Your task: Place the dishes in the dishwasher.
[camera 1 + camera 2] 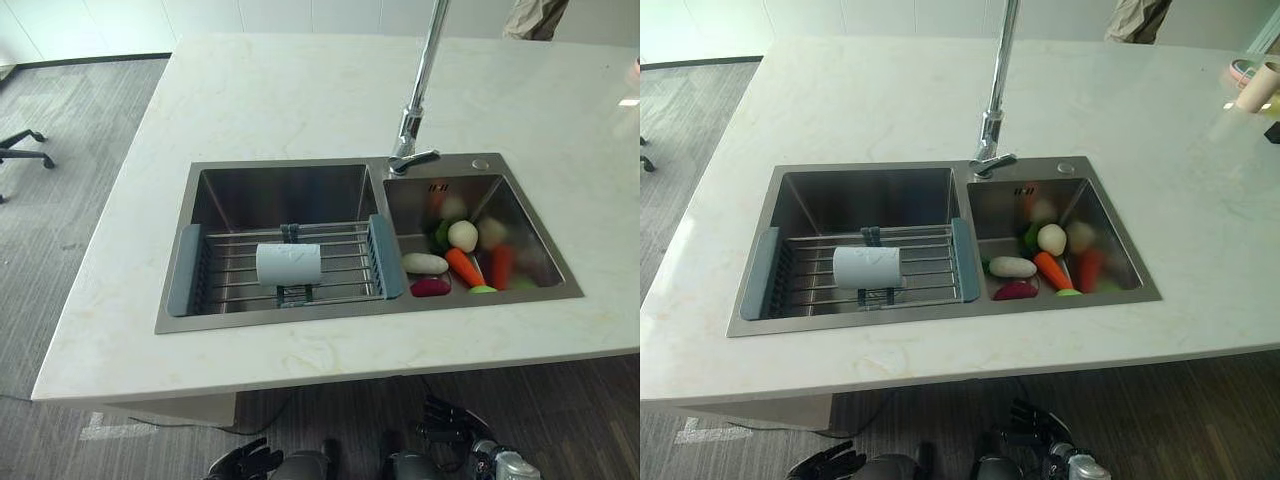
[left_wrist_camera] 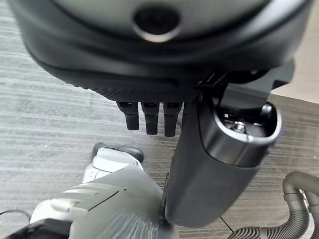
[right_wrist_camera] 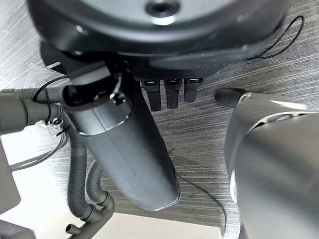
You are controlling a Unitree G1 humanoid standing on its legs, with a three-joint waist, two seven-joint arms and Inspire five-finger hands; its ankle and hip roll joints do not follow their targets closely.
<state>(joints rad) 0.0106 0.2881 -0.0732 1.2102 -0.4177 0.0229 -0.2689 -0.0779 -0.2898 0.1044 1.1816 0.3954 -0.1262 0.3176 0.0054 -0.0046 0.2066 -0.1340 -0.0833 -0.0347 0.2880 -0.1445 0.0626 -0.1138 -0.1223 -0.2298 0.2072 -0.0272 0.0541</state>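
Cup (image 1: 289, 264) lies on sink (image 1: 280, 316) rack (image 1: 288, 263); both hands' fingers (image 2: 150, 118) hang straight, empty.

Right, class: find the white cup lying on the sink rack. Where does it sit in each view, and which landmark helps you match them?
Left eye view: cup on the rack, left of centre.
Right eye view: cup on the rack, further left.
Left wrist view: left hand over floor.
Right wrist view: right hand over floor.
Shared landmark: the faucet, up and right of the cup.
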